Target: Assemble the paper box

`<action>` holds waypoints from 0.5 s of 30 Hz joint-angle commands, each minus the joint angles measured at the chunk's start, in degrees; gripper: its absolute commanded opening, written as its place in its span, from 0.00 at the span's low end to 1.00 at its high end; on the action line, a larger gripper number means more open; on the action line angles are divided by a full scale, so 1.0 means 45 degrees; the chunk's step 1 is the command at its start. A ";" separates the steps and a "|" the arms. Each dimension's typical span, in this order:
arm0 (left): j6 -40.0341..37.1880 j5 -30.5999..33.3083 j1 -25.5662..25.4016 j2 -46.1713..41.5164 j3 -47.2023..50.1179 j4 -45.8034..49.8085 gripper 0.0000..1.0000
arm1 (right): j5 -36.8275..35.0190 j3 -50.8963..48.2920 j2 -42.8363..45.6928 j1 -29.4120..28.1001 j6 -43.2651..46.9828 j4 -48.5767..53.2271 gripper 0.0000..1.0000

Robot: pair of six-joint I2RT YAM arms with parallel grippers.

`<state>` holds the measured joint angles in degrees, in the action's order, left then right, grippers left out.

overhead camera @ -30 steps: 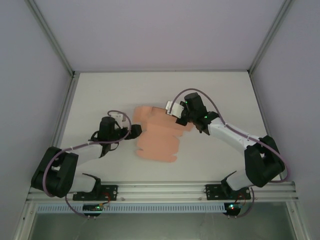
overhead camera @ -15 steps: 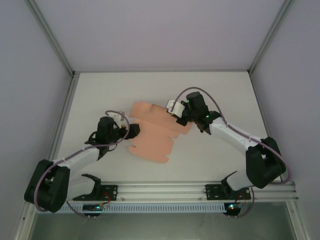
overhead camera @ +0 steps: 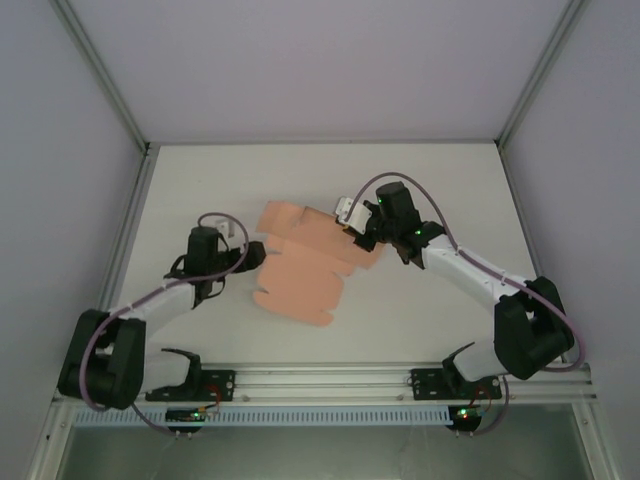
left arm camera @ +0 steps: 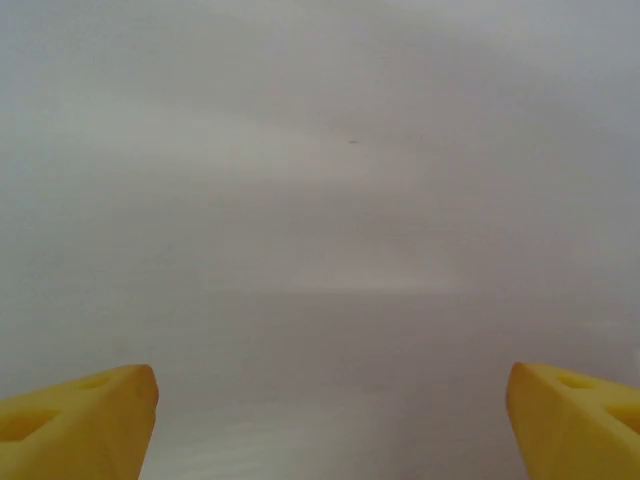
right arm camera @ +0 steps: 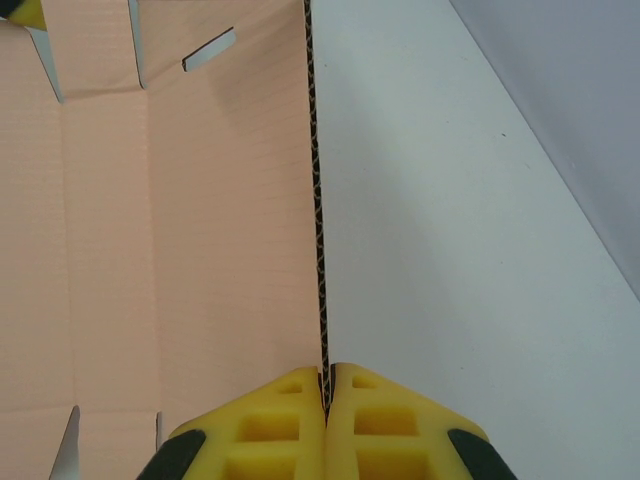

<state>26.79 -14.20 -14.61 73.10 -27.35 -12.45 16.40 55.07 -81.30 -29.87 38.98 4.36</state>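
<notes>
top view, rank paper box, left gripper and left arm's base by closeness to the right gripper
1. paper box: its edge is clamped in the right gripper.
2. left gripper: open, across the sheet, on the left.
3. left arm's base: table's near edge, bottom left.

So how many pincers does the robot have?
2. The right pincer is shut on the paper box's edge; the left pincer is open, by the sheet's left side.
</notes>
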 commanded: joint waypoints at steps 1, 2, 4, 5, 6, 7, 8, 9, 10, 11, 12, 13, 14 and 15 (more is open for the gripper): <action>-0.0066 -0.1992 -0.0014 0.0648 -0.0701 -0.1565 0.88 | 0.0359 0.0426 0.0208 0.0020 -0.0326 0.0030 0.00; -0.0013 -0.2322 -0.0039 0.0808 -0.0729 -0.1827 0.88 | 0.0351 0.0442 0.0195 0.0021 -0.0338 0.0022 0.00; 0.0167 -0.2848 -0.0073 0.1118 -0.0689 -0.2358 0.88 | 0.0283 0.0467 0.0156 0.0011 -0.0409 0.0027 0.00; 0.0209 -0.3098 -0.0091 0.1226 -0.0629 -0.2580 0.87 | 0.0258 0.0477 0.0138 0.0006 -0.0446 0.0026 0.00; 0.0255 -0.3393 -0.0112 0.1385 -0.0596 -0.2754 0.87 | 0.0274 0.0494 0.0137 0.0017 -0.0474 0.0043 0.00; 0.0281 -0.3629 -0.0146 0.1511 -0.0562 -0.2913 0.87 | 0.0327 0.0493 0.0136 0.0016 -0.0476 0.0056 0.00; 0.0273 -0.3917 -0.0166 0.1647 -0.0552 -0.3027 0.87 | 0.0338 0.0480 0.0136 0.0026 -0.0483 0.0052 0.00; 0.0373 -0.4375 -0.0171 0.1816 -0.0600 -0.3201 0.85 | 0.0310 0.0488 0.0107 0.0035 -0.0497 0.0037 0.00; 0.0480 -0.4856 -0.0171 0.1964 -0.0637 -0.3375 0.84 | 0.0280 0.0515 0.0097 0.0035 -0.0530 0.0025 0.00; 0.0528 -0.5344 -0.0210 0.2078 -0.0670 -0.3621 0.82 | 0.0278 0.0525 0.0077 0.0037 -0.0556 0.0035 0.00; 0.0533 -0.5700 -0.0295 0.2206 -0.0667 -0.3903 0.82 | 0.0280 0.0548 0.0048 0.0040 -0.0577 0.0044 0.00; 0.0485 -0.5921 -0.0361 0.2326 -0.0671 -0.4088 0.80 | 0.0280 0.0563 0.0014 0.0036 -0.0615 0.0061 0.00; 0.0418 -0.6126 -0.0439 0.2438 -0.0685 -0.4246 0.80 | 0.0287 0.0603 0.0002 0.0038 -0.0635 0.0080 0.00; 0.0414 -0.6190 -0.0492 0.2546 -0.0698 -0.4303 0.79 | 0.0270 0.0614 -0.0020 0.0036 -0.0640 0.0086 0.00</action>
<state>28.58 -34.96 -15.79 83.48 -29.32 -26.68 16.29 55.66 -81.30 -29.67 37.87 4.60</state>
